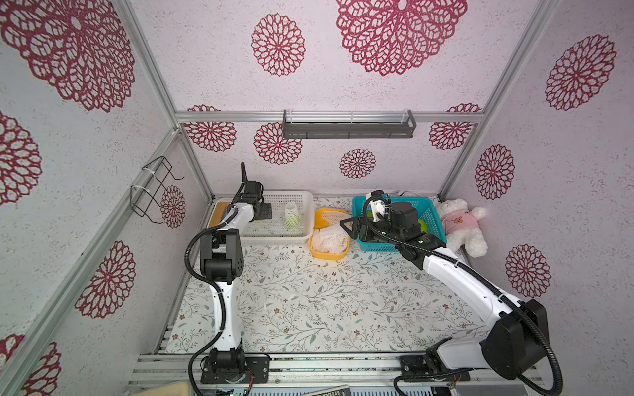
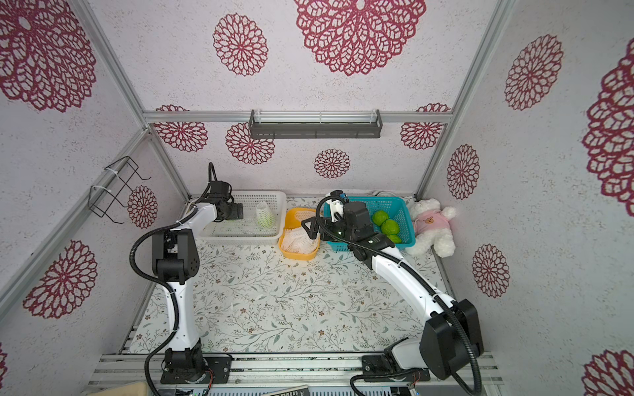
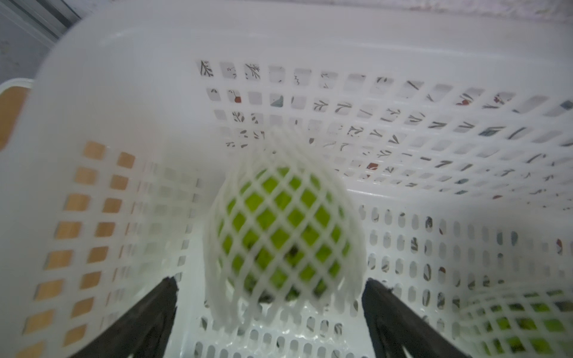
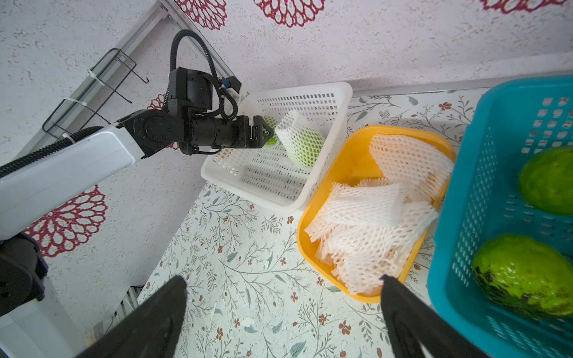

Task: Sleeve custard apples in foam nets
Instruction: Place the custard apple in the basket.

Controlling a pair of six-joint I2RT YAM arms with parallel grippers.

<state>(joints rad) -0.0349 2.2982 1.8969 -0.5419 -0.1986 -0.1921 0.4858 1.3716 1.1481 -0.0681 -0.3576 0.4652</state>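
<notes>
While both arms' jaws stand open, we fear the left jaws may drag the seemingly loose foam net [image 3: 217, 297] off its custard apple [image 3: 280, 231].

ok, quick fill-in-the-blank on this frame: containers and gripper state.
1. The sleeved custard apple lies in the ____ basket.
2. The spare foam nets lie in the ____ tray.
3. The left gripper, at that fruit, stands ____.
4. The right gripper holds ____.
Missing: white; yellow; open; nothing.

Three bare custard apples [image 2: 390, 227] — two sleeved apples [image 3: 283, 235] — three baskets [image 2: 240, 237], one teddy [image 2: 430, 223].
</notes>
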